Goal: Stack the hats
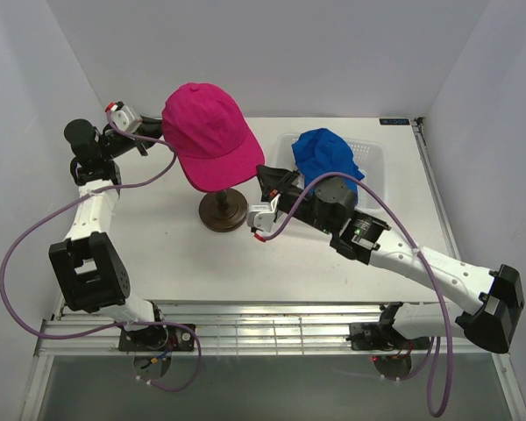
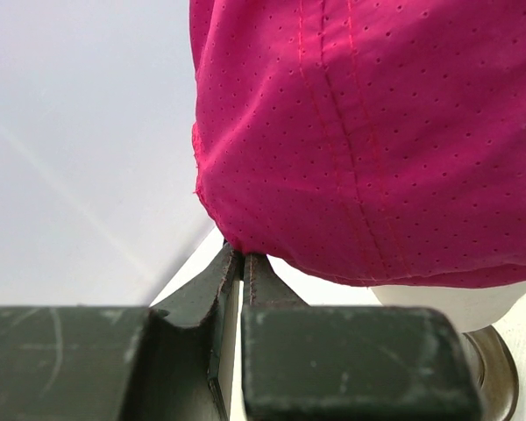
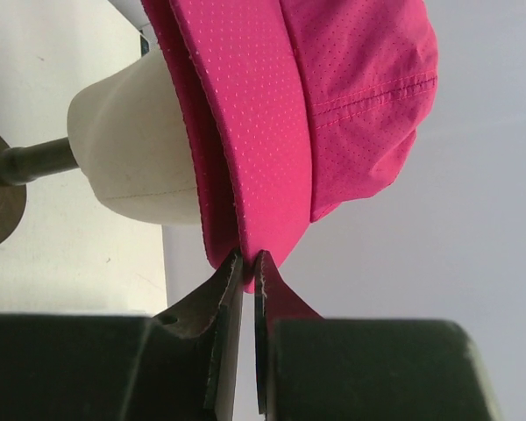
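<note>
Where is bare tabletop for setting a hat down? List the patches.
Free on the table: the near strip between the stand and the front edge, and the left patch between the left arm and the stand. Crowded: right side, with basket, blue hat and right arm; the pink hat overhangs the centre.

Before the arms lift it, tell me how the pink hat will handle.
Probably light and floppy: the pink hat has a thin perforated fabric crown. Its brim looks stiffer, holding its curve where the right tool pinches it. Tugging sideways may tip the head, perched on a thin post.
</note>
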`<act>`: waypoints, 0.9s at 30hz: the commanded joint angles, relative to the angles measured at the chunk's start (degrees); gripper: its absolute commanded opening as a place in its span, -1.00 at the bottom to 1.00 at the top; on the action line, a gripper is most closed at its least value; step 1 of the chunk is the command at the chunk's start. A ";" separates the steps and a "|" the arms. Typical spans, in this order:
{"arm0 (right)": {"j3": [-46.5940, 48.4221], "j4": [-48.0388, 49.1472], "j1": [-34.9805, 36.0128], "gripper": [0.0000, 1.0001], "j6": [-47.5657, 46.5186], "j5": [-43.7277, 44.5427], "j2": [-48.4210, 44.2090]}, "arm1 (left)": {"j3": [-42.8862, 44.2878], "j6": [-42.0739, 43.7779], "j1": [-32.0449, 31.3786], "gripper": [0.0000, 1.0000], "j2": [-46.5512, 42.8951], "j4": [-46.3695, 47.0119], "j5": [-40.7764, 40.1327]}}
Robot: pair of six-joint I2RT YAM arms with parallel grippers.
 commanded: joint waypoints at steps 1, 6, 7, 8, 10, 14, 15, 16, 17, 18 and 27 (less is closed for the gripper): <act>0.99 -8.26 1.89 -0.85 -2.64 -1.59 -0.08 | 0.42 0.47 -0.16 -1.00 0.10 -0.66 -0.41; 0.81 -9.68 2.42 -0.85 -2.29 -1.24 1.23 | -0.54 1.26 -0.16 -1.00 0.01 -0.75 -0.67; 0.90 -9.50 2.42 -0.85 -2.20 -1.24 1.32 | -0.81 1.35 -0.16 -1.00 0.01 -0.66 -0.76; 1.07 -9.15 2.42 -0.85 -2.03 -1.15 1.58 | -0.81 1.61 -0.16 -1.00 0.10 -0.66 -0.85; 1.25 -8.62 2.42 -0.85 -1.33 -1.15 1.94 | -1.16 1.70 -0.16 -1.00 0.02 -0.83 -0.94; 0.99 -6.34 2.42 -0.22 0.87 -0.72 1.15 | -2.47 3.10 -0.16 -1.00 -0.16 -1.71 -0.85; -0.06 -5.29 2.42 -0.08 1.22 -0.63 0.62 | -2.65 3.37 -0.16 -1.00 -0.42 -1.89 -0.76; -0.59 -3.54 2.42 0.02 1.49 -0.63 0.01 | -2.74 3.28 -0.16 -1.00 -0.51 -1.89 -0.33; -0.94 -3.00 2.42 0.09 1.84 -0.63 -0.95 | -2.74 3.11 -0.16 -1.00 -0.69 -1.98 -0.06; -0.77 -2.99 2.42 0.20 2.01 -0.63 -1.31 | -2.57 2.76 -0.16 -1.00 -0.86 -1.98 0.20; -0.07 0.33 4.00 0.45 2.37 2.25 -0.44 | -2.47 2.93 -0.33 -1.00 -0.34 -1.98 0.38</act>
